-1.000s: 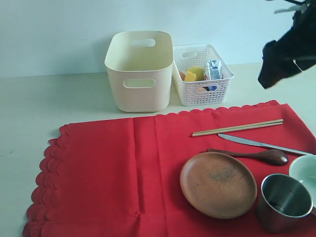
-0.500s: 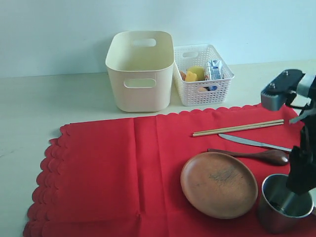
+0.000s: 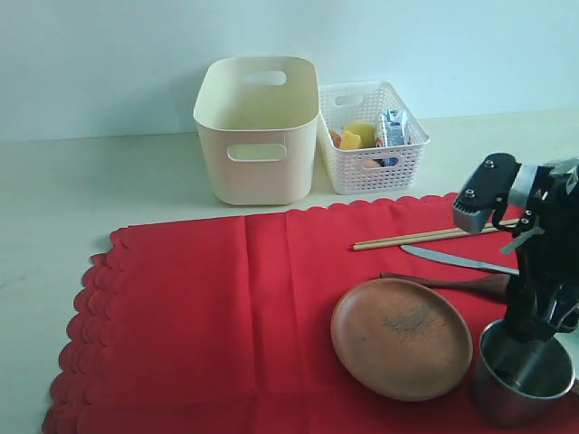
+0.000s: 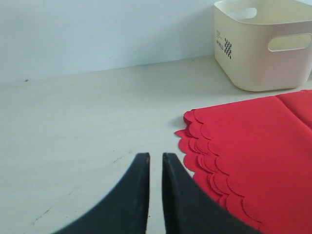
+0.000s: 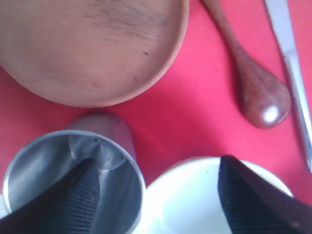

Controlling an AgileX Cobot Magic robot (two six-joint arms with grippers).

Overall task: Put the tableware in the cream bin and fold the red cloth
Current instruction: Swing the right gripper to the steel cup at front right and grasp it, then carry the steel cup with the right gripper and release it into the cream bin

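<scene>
The red cloth (image 3: 199,316) lies spread flat on the pale table (image 3: 90,199), with a crease running down its middle. In the exterior view the cream bin (image 3: 256,136) stands upright just past the cloth's far edge at 12 o'clock. The white lattice basket (image 3: 375,172) sits close at the bin's 3 o'clock, holding yellow food and a blue-and-white carton (image 3: 391,127). All the tableware is on the cloth's right half. The round wooden plate (image 3: 401,337) lies at about 4 o'clock from the cloth's centre, with the steel cup (image 3: 520,375) upright at the plate's 4 o'clock. The dark wooden spoon (image 3: 443,281), the silver knife (image 3: 452,260) and the pale chopsticks (image 3: 407,239) lie in turn toward the plate's 12 to 1 o'clock. The right gripper (image 5: 158,190) reaches down with its jaws spread wide. One finger is inside the cup and the other is over the pale bowl (image 5: 195,200), which sits just beside the cup. The left gripper (image 4: 156,158) hangs over bare table near the cloth's scalloped edge, its jaws drawn almost together and holding nothing.
</scene>
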